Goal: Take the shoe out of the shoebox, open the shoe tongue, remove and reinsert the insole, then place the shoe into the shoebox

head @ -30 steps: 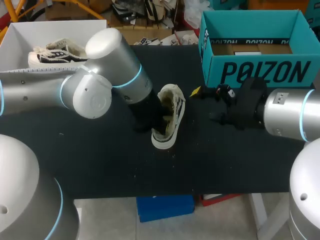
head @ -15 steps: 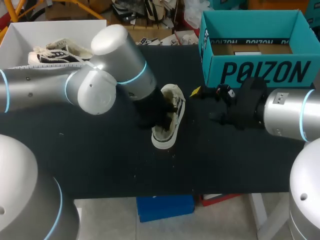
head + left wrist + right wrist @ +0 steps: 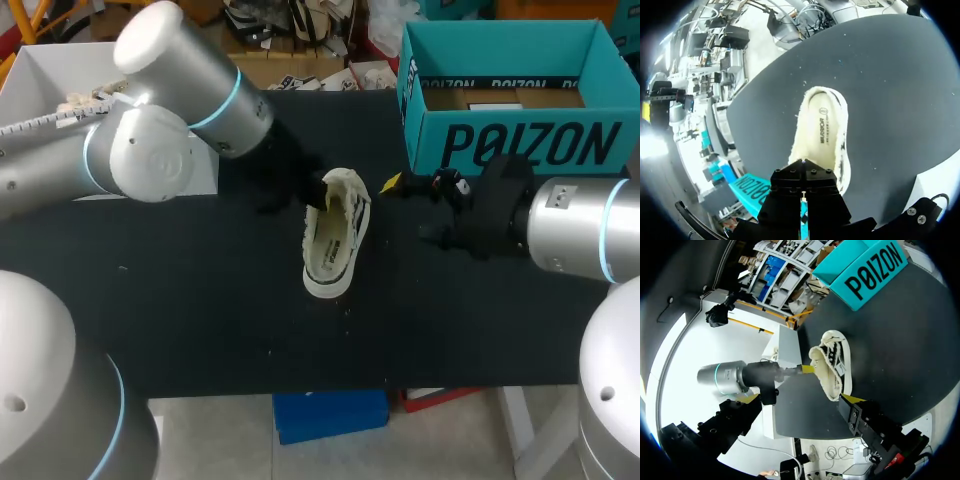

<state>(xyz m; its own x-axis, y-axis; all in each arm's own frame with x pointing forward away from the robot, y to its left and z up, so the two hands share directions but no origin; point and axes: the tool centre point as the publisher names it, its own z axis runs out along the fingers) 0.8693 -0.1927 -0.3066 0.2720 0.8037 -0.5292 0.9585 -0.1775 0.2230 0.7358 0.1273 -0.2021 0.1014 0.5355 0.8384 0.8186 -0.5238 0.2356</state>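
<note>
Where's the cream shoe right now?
In the head view the cream shoe lies near the middle of the black table, in front and to the left of the teal shoebox, with the left gripper at its far end.

- The left arm (image 3: pixel 150 150), in the upper left of the frame, had round silver joints with thin light-blue rings.
- The right arm (image 3: pixel 580 240) was equally silver, then black.
- The left gripper (image 3: pixel 803 172) was black, with small screws.

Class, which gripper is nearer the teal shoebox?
Right. The right gripper is just in front of a corner of the teal shoebox; the left gripper is beyond the shoe, farther away.
</note>
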